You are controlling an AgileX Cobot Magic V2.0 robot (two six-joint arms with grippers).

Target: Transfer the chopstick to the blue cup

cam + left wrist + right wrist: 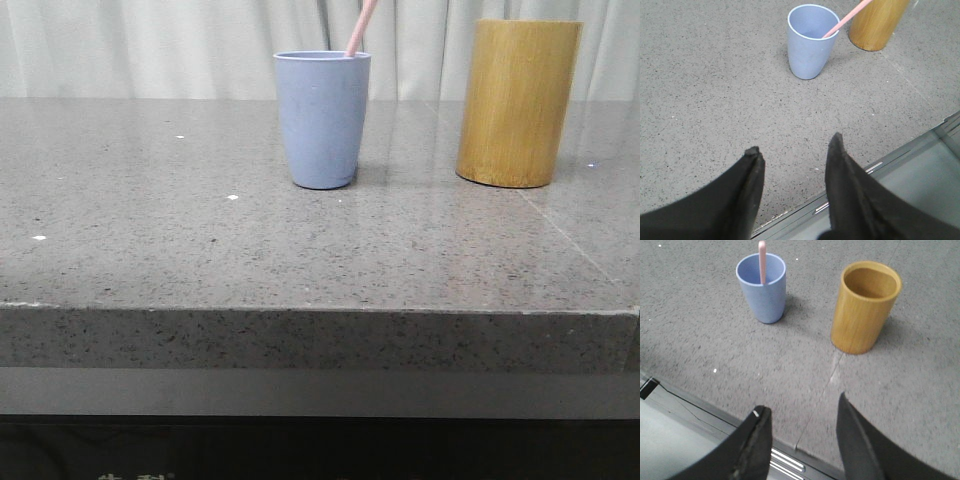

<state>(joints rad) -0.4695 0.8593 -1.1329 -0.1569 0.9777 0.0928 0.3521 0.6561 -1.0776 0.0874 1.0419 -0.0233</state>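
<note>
The chopstick (360,28) leans inside the blue cup (322,120), both grippers (792,150) (802,412) spread and empty, so nothing seems left to do.

Left gripper (795,150): fingers spread apart, holding nothing, hanging above near edge of surface. Right gripper (802,410): fingers likewise parted, nothing between them, also over near edge of surface.

Blue cup (322,120): matte pale blue-grey, handleless, tapering to a narrower base, standing upright and open-mouthed on the grey speckled counter (200,250). Chopstick (360,28): thin, straight, pale pink, its lower end inside the cup, leaning against the rim and projecting well above it.
</note>
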